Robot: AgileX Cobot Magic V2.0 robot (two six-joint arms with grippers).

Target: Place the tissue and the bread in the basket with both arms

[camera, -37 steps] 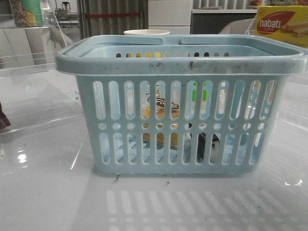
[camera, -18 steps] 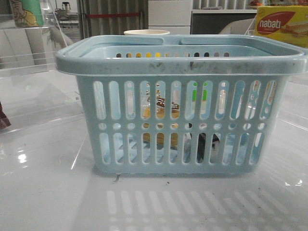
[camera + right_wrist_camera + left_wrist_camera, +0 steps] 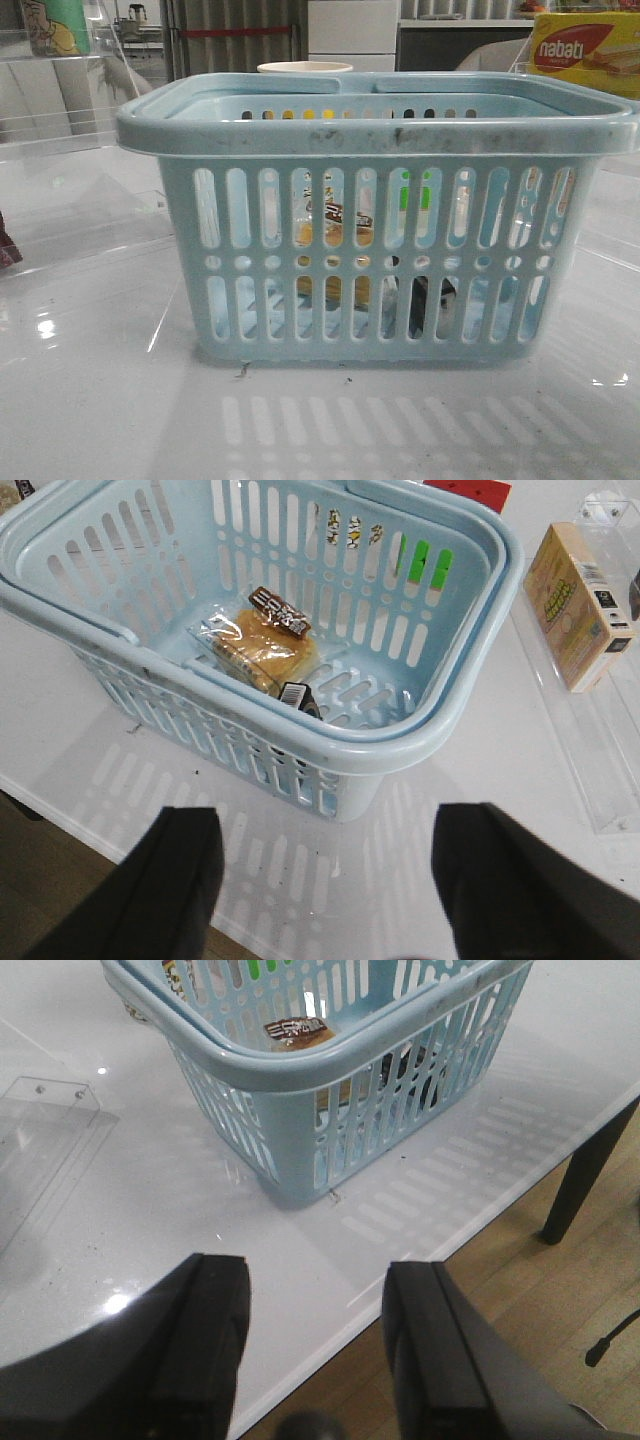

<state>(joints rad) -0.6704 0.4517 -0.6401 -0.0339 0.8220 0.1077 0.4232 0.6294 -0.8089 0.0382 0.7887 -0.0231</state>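
Now, left to right across the bench:

Left tool point(image 3: 315, 1350): fingers spread wide apart, holding nothing and touching nothing; it hangs over the bench edge, well apart from the basket.

Bench point(image 3: 90, 400): white and glossy, mirroring the basket's slots.

Basket point(image 3: 375, 125): large, pale blue plastic with vertical slots, a row of round holes and a thick scuffed rim; it stands upright on the bench, with both packs inside.

Bread point(image 3: 262, 647): yellowish-brown loaf in a clear wrapper, with a black label bearing white characters; it lies on the basket floor, and in the front view it shows as a yellow patch through the middle slots point(image 3: 335, 235).

Tissue point(image 3: 299, 697): small dark pack, mostly hidden under the basket rim, just beside the bread on the basket floor; from the front it shows as a black and white shape low behind the slots point(image 3: 425, 300). Whether it touches the bread I cannot tell.

Right tool point(image 3: 325, 880): fingers wide apart and empty, above the bench near the basket's side, touching nothing.

Nabati box point(image 3: 585, 50): yellow and red, behind the basket at the far right.
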